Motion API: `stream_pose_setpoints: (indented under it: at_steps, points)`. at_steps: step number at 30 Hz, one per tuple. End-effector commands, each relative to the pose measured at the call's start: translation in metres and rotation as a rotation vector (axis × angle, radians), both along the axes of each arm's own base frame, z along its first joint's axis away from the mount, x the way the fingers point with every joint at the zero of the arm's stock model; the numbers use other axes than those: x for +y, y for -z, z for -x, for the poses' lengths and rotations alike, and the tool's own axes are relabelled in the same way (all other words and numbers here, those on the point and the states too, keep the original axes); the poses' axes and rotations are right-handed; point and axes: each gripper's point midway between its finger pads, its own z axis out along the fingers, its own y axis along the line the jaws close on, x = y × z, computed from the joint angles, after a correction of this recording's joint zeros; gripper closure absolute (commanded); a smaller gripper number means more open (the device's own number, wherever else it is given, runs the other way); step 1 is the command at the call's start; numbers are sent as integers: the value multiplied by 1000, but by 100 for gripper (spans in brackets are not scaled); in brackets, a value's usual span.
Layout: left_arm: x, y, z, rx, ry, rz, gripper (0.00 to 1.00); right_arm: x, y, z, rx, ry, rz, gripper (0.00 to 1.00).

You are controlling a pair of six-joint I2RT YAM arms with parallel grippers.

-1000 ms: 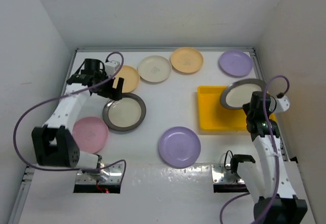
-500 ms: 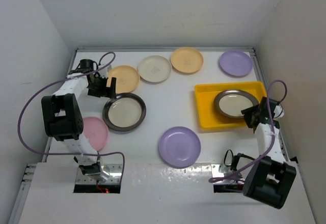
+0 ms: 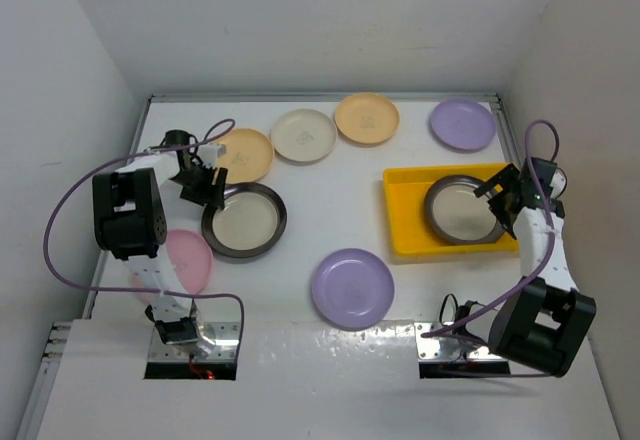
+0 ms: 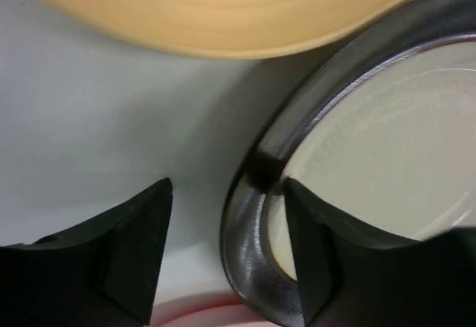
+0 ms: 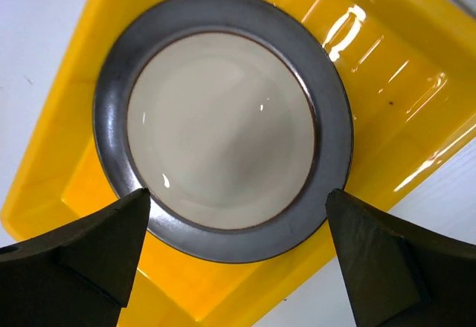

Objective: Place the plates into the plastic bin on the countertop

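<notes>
A dark-grey-rimmed plate [image 3: 462, 208] [image 5: 223, 119] lies flat in the yellow plastic bin [image 3: 408, 225] [image 5: 245, 282]. My right gripper [image 3: 493, 192] [image 5: 238, 193] hangs just above it, open wide, holding nothing. A second dark-rimmed plate [image 3: 244, 220] [image 4: 372, 149] rests on the countertop [image 3: 330, 200]. My left gripper [image 3: 207, 192] [image 4: 227, 182] is low at its left edge and straddles the rim: one finger sits inside the plate, the other stands outside with a gap. The jaws are open, not clamped.
Loose on the countertop are two pale orange plates [image 3: 243, 154] [image 3: 366, 118], a cream plate [image 3: 303, 135], two lilac plates [image 3: 463, 124] [image 3: 351, 288] and a pink plate [image 3: 180, 260]. The near orange plate [image 4: 223, 7] lies just beyond my left fingers. White walls border the surface.
The right gripper lowered the tilted dark-rimmed plate into the bin and let go, opening wide. The left gripper dropped to the other dark plate's left rim and its jaws narrowed.
</notes>
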Motion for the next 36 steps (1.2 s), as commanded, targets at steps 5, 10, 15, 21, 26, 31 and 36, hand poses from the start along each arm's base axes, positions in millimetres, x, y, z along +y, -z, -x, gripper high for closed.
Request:
stream_pose_setpoints:
  at_steps: [5,10,15,21,26,31,36]
  points:
    - [-27,18,22,105,93,140,89,7,-47,-12,-58,-132,90,0]
    - [-42,-30,1,-2,131,210,100,95,-77,-36,-233,-539,91,6]
    - [-79,-123,-13,-259,296,188,100,243,-84,-30,-342,-1071,3,32]
    - [-139,-235,5,-562,493,136,100,343,-98,-37,-387,-1358,28,3]
    - [-178,-272,25,-610,595,173,100,378,-108,-68,-488,-1426,60,2]
    - [-197,-286,36,-634,666,228,100,412,-115,-69,-538,-1536,-33,5]
    - [-212,-297,53,-636,739,321,100,414,-95,-67,-531,-1469,-61,22]
